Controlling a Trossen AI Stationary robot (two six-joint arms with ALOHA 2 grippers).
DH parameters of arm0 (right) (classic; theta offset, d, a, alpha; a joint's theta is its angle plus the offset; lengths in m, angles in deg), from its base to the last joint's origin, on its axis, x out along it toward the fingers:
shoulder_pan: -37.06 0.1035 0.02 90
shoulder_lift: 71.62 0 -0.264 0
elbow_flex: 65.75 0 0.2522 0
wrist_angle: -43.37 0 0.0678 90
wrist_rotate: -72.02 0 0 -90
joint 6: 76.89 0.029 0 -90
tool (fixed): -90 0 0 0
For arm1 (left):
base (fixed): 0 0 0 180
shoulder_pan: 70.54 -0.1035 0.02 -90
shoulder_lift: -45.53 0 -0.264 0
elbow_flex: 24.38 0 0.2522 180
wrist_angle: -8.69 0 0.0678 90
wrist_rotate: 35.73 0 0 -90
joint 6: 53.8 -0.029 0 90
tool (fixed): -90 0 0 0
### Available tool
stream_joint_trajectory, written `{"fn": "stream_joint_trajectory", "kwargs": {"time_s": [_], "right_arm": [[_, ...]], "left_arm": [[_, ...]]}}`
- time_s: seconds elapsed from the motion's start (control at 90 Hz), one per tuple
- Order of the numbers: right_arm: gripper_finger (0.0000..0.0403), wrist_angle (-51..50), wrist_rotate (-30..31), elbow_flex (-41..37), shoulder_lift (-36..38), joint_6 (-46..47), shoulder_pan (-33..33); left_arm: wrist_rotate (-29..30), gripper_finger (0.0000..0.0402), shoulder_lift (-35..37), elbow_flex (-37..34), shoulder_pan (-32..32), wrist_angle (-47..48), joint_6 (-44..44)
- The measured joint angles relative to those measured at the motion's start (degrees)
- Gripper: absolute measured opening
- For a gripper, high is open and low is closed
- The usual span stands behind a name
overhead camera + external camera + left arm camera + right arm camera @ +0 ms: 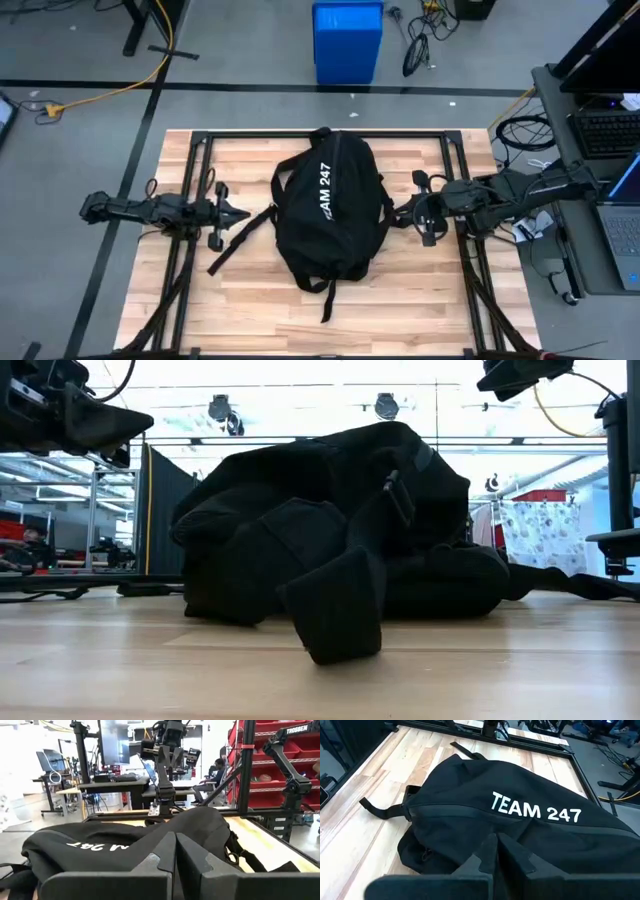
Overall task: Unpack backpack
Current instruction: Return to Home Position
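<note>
My left pincer [238, 213] hangs just off one flank of the backpack [330, 210], its fingers [161, 861] pressed tip to tip and gripping nothing. Straight ahead of it, past those closed tips, the black bag [100, 845] fills the near view, and beyond the bag stands my other arm [165, 775]. My right pincer [418, 208] sits just off the opposite flank and points back at the left one, so the bag lies between the two. Its fingers [482, 862] are also squeezed together and empty, held above the fabric rather than on it. Directly in front of them the white TEAM 247 lettering [536, 810] runs across the upper face of the backpack [470, 795]. The bag lies slumped on its back in the middle of the wooden table [250, 310]. One loose strap [240, 245] trails out over the boards beneath my left pincer, and another strap [328, 295] dangles off the bag's end, midway between my pincers.
</note>
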State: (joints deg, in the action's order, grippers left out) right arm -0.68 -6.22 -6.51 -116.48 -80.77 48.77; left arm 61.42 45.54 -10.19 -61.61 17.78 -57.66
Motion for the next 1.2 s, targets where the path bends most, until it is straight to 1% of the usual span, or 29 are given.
{"fn": "stream_joint_trajectory", "kwargs": {"time_s": [0.111, 0.411, 0.533, 0.633, 0.678, 0.8, 0.922, 1.2], "right_arm": [[0.0000, 0.0, 0.0, 0.0, 0.0, 0.0, 0.0], [0.0000, 0.1, 0.0, 0.0, 0.0, -1.1, 0.0], [0.0000, 0.5, 0.0, 0.0, 0.0, -1.4, 0.0], [0.0000, 0.6, 0.0, 0.0, 0.0, -2.2, 0.0], [0.0000, 0.7, 0.0, 0.0, 0.0, -2.9, 0.0], [0.0000, 3.0, 0.1, 0.0, 0.0, -4.2, 0.0], [0.0000, 3.6, 0.1, 0.0, 0.0, -4.5, 0.0], [0.0000, 3.6, 0.1, 0.0, 0.0, -4.0, 0.0]], "left_arm": [[0.0, 0.0000, 0.0, 0.0, 0.0, 3.0, 0.4], [1.7, 0.0000, 0.0, 0.0, -0.3, 2.5, -1.0], [2.1, 0.0000, 0.0, 0.0, -2.6, 2.3, -0.9], [2.0, 0.0000, 0.0, 0.0, -5.6, 2.1, 1.5], [1.0, 0.0000, 0.0, 0.0, -6.9, 2.6, 2.1], [-6.1, 0.0000, 0.0, 0.0, -9.6, 2.3, 3.1], [-9.8, 0.0000, 0.0, 0.0, -11.0, 2.5, 3.1], [-10.1, 0.0000, 0.0, 0.0, -11.6, 3.9, 3.5]]}}
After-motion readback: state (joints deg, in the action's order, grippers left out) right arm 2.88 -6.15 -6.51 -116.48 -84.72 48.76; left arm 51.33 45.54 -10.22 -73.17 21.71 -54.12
